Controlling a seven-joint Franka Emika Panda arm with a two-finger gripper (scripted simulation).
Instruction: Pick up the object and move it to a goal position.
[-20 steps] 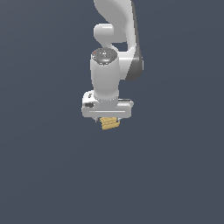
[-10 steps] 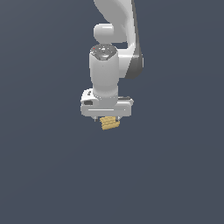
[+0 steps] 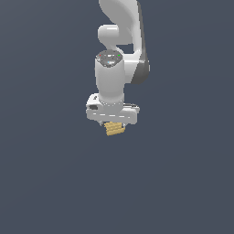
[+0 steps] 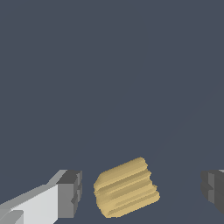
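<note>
Claw [image 4: 140, 190] spread open, yellow-tan ribbed object [image 4: 126, 187] between its fingers [image 4: 70, 194], touching neither, plain dark ground around

Flat, even simulator light, no cast shadows, no glare; both views sharp, slightly jagged edges, dim slate background.

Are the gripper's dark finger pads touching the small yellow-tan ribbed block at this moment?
Apart. The wrist view shows the yellow-tan ribbed block lying between the open gripper's finger pads, with bare floor visible on both sides of it.
</note>
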